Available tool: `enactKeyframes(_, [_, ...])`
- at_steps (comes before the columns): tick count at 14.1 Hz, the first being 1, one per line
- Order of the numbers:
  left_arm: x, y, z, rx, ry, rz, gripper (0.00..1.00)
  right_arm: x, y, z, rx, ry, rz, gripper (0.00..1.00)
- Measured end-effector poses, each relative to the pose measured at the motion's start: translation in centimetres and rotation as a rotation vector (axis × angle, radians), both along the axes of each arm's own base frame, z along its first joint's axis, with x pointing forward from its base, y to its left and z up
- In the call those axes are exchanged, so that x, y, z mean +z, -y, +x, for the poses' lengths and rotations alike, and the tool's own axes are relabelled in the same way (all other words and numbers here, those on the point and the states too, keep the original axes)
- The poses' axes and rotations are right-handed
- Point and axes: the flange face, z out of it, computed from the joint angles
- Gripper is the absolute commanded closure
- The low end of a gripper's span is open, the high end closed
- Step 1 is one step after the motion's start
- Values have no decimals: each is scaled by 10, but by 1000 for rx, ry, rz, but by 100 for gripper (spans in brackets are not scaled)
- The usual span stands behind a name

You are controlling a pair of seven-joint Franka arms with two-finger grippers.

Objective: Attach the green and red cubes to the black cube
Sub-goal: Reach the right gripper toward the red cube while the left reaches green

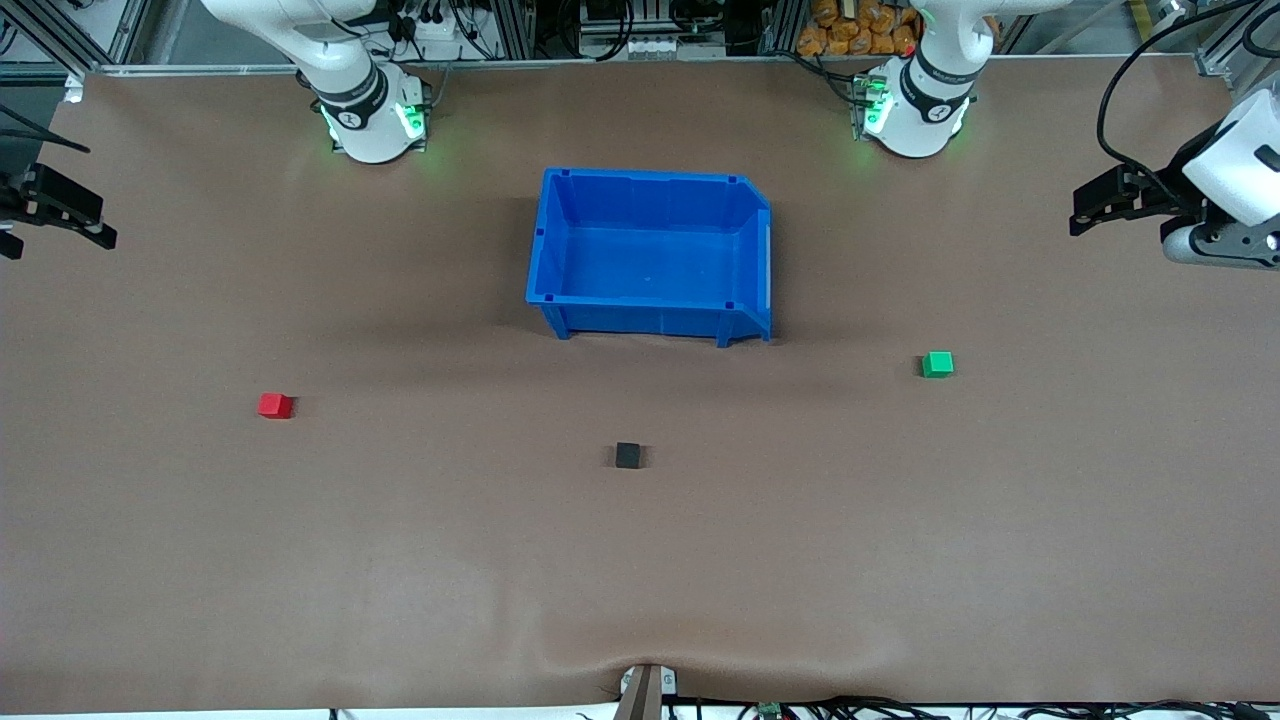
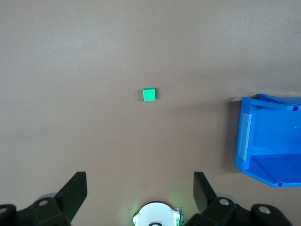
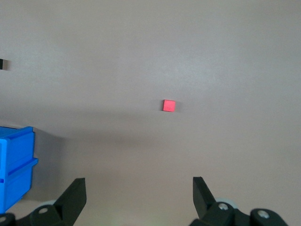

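Observation:
The black cube (image 1: 628,455) sits on the brown table, nearer to the front camera than the blue bin. The red cube (image 1: 275,405) lies toward the right arm's end, the green cube (image 1: 937,364) toward the left arm's end. All three stand apart. My left gripper (image 1: 1082,210) is open and empty, up over the table's left-arm end; the left wrist view (image 2: 140,188) shows the green cube (image 2: 149,94) below it. My right gripper (image 1: 100,222) is open and empty over the right-arm end; the right wrist view (image 3: 139,190) shows the red cube (image 3: 169,105) and an edge of the black cube (image 3: 1,64).
An empty blue bin (image 1: 640,320) stands mid-table near the arm bases; it also shows in the left wrist view (image 2: 263,117) and the right wrist view (image 3: 16,160). A small clamp (image 1: 645,690) sits at the table's front edge.

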Motion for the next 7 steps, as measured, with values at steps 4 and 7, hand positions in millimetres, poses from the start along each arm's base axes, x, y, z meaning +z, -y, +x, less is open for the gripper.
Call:
enactKeyframes(4, [0,0,0,0,-1,0,0,0,-3,0,6,0,0,0])
enactKeyframes(7, [-2,1,3,-1,-4,0,0,0,-1,0,2,1,0,0])
